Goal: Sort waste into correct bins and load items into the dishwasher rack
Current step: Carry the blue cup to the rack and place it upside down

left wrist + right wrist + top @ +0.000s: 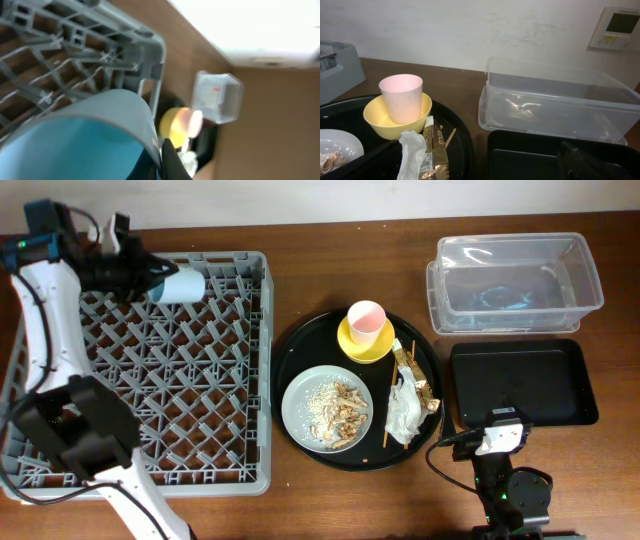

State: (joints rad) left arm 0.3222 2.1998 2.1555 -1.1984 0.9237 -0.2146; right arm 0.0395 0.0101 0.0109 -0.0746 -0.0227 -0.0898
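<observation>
Since the cup [183, 285] is the thing in hand, I'm judging it first. My left gripper [155, 283] is clamped on the small light-blue cup at its rim, and the cup lies on its side, sticking out past the fingertips. In the left wrist view the cup's wall and pale rim fill the space right in front of the camera, with one dark finger [167, 160] pressed against the rim. I can't see the opposing finger there.

I take the cup for thin, stiff plastic, very light and with a smooth wall that could slip. A rim pinch like this ought to hold it, though it may swing if I move sharply. It doesn't look breakable, so a short drop should do no harm.

The dishwasher rack [215, 395] sits directly under the hand, and its corner post shows just beyond the cup in the wrist view. Setting the cup mouth-down between the pegs looks like the sensible move. The pegs are closely spaced and could snag the rim.

Well off past the fingertips, on the round black tray [290, 350], wait the pink cup [367, 318] nested in the yellow bowl [365, 348], the plate [300, 405] with its scraps [335, 412], the chopsticks [391, 395], the napkin [405, 412] and the wrapper [415, 378].

My right gripper [585, 160] hovers low over the black tray [520, 380], with the clear tub [555, 107] just ahead of it. Its fingers are set wide open.
</observation>
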